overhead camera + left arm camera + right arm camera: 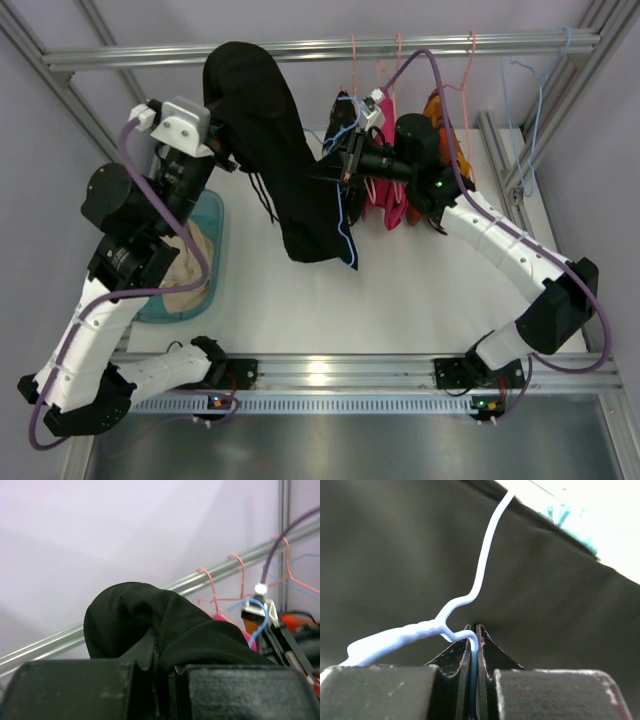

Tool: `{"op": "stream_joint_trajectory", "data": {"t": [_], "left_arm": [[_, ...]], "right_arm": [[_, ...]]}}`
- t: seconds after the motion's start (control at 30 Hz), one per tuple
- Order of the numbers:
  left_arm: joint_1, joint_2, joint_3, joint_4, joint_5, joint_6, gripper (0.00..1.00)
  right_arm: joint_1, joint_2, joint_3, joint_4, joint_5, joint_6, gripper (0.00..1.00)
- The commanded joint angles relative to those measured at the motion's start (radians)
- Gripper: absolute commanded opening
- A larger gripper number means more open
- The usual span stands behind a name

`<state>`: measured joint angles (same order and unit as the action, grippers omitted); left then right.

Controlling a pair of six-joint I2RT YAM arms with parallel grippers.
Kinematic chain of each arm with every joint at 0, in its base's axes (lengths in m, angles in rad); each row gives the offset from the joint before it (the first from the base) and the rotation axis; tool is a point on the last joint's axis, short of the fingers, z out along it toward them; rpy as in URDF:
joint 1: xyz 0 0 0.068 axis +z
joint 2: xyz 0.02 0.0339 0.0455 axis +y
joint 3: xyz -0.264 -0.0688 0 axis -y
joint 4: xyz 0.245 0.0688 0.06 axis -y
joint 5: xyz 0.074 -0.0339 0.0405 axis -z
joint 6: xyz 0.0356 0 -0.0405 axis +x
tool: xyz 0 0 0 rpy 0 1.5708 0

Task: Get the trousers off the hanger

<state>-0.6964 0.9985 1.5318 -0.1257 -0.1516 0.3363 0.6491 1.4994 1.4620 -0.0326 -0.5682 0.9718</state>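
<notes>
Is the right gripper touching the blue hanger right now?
Touching. The right wrist view shows the light-blue wire of the hanger pinched between the shut fingers of the right gripper, with the trousers behind.

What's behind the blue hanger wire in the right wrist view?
The trousers fill the view behind the hanger, whose wire the right gripper pinches. Whatever lies beyond the cloth is covered.

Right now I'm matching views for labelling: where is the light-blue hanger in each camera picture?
Top external: the hanger, centre, along the right edge of the trousers.
Left wrist: right of centre, beyond the trousers.
Right wrist: centre, crossing the trousers.
Shared landmark: the black trousers.
</notes>
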Motion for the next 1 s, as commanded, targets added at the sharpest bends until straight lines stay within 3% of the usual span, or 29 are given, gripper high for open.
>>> {"op": "stream_joint_trajectory", "data": {"t": [0.0, 0.17, 0.37, 0.63, 0.8, 0.97], "left_arm": [[0.043, 0.002, 0.129, 0.143, -0.005, -0.057, 0.0], [0.138, 0.022, 0.217, 0.141, -0.037, -0.068, 0.0], [0.235, 0.06, 0.39, 0.169, -0.146, 0.033, 0.0], [0.241, 0.202, 0.602, 0.156, -0.282, 0.361, 0.0], [0.241, 0.287, 0.659, 0.407, -0.374, 0.686, 0.0], [0.241, 0.414, 0.812, 0.492, -0.316, 0.924, 0.0]], "right_arm": [[0.011, -0.044, -0.005, 0.036, 0.016, -0.031, 0.0], [0.018, -0.05, -0.009, 0.036, 0.014, -0.038, 0.0], [0.024, -0.062, -0.031, 0.036, 0.011, -0.044, 0.0], [0.056, -0.076, -0.032, 0.003, 0.004, -0.074, 0.0], [0.066, -0.088, -0.022, -0.004, 0.004, -0.102, 0.0], [0.067, -0.096, -0.015, -0.009, -0.001, -0.107, 0.0]]}}
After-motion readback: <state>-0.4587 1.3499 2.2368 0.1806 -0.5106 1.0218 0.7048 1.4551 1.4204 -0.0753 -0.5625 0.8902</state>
